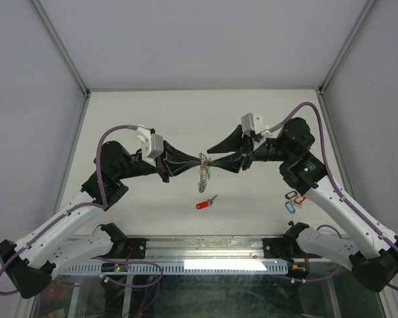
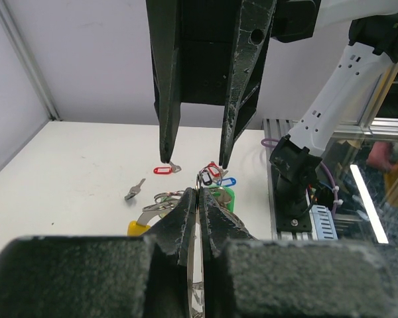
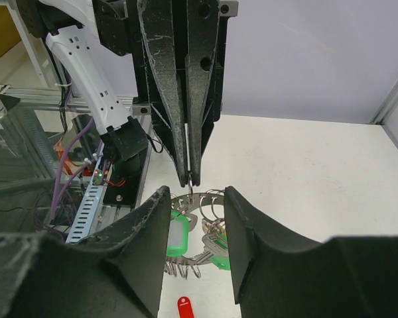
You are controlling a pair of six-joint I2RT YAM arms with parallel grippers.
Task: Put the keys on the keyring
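keyring (image 1: 203,173) hangs above the worktop (image 1: 152,119); your left claw (image 2: 199,202) pinches its wire, your right claw (image 3: 196,222) sits spread beside it

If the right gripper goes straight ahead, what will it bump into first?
The right gripper would probably hit the keyring first, since it hangs just ahead of its open jaws. The left gripper holding it sits right behind, though depth is hard to judge.

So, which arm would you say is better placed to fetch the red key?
Right: the right gripper is open; the left gripper is shut on the keyring. The red key lies near both.
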